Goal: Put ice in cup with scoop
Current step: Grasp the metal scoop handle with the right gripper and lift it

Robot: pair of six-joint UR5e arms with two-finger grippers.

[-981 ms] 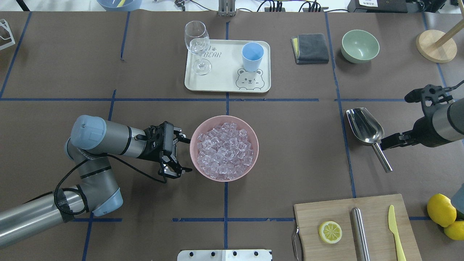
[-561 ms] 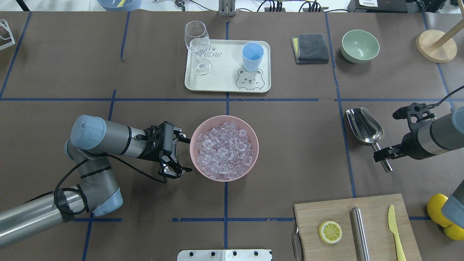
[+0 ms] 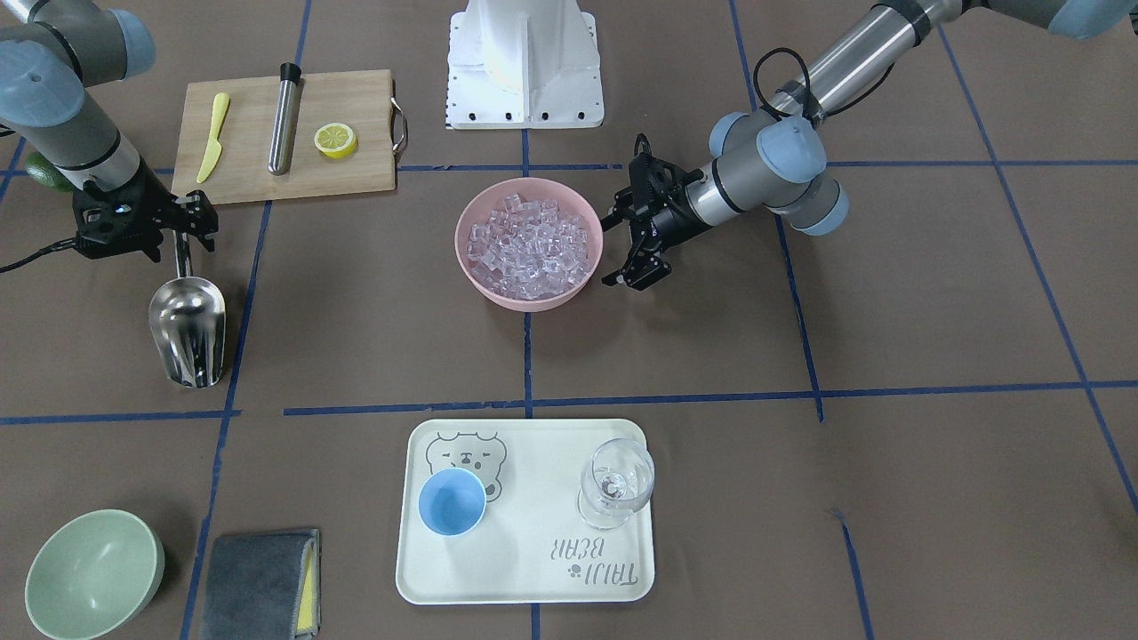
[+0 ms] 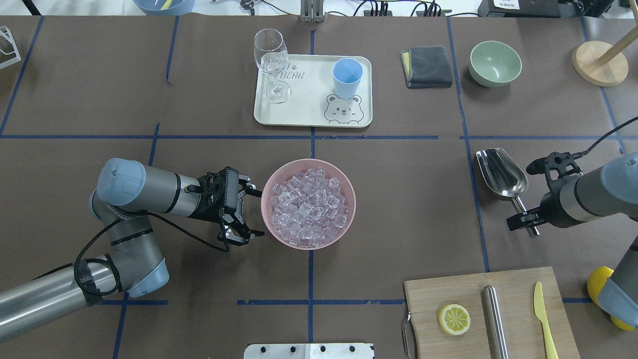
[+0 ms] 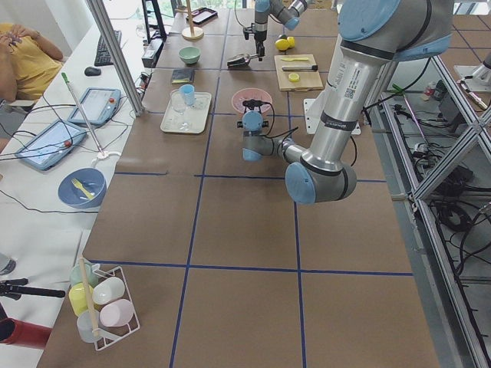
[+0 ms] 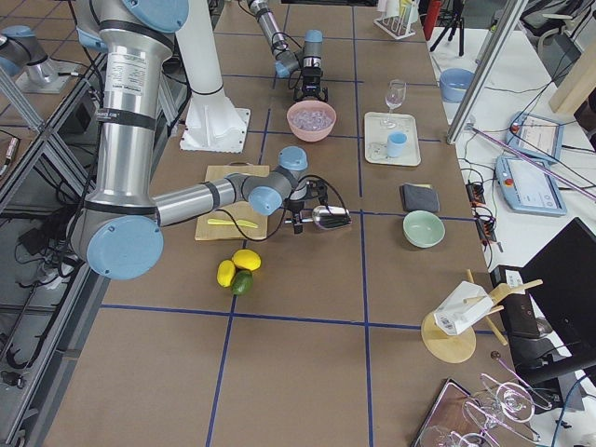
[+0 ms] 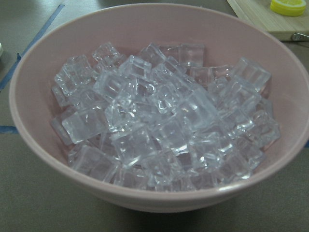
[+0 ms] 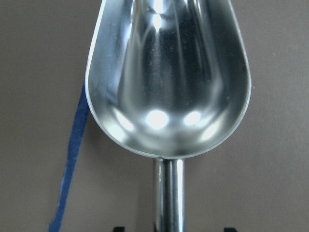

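Brown table: right gripper, fingers apart, straddles the scoop handle, well apart from the bowl, ready to clamp; left gripper, fingers spread, sits beside the bowl, perhaps to steady it.

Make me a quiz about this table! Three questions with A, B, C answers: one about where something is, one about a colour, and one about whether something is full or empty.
1. Where is the light-blue cup?
A. on the cream tray
B. on the wooden board
C. on the floor

2. What colour is the bowl that holds the ice?
A. green
B. pink
C. blue

3. What is in the scoop?
A. lots of ice
B. water
C. nothing, it is empty

Answers:
1. A, the cup stands upright on the tray.
2. B, the bowl's wall and rim are pink all round.
3. C, the shiny trough shows only bare metal.
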